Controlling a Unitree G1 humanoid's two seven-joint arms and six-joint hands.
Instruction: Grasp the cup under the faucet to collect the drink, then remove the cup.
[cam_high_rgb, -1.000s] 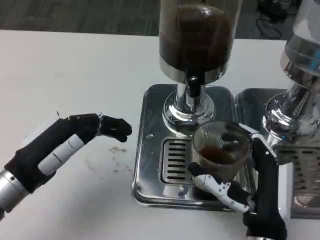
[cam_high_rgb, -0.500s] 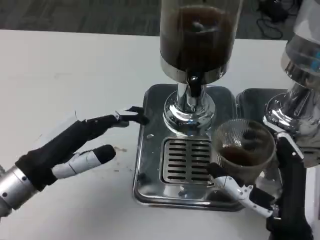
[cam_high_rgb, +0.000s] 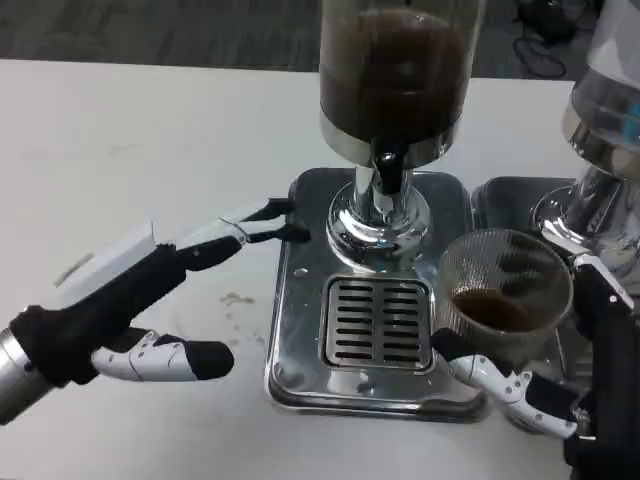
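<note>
With our right hand wrapped around the ribbed clear plastic cup of brown drink, now right of the slotted steel drip grate, we should carry it level while our left hand hovers spread.

Left hand: fingers spread, holding nothing, fingertips reaching toward the left edge of the drip tray, thumb low and pointing at it.
Left forearm: slants in from the lower-left corner.
Right hand: wrapped around the cup, at the tray's right front corner.
Right thumb: across the cup's near side.
</note>
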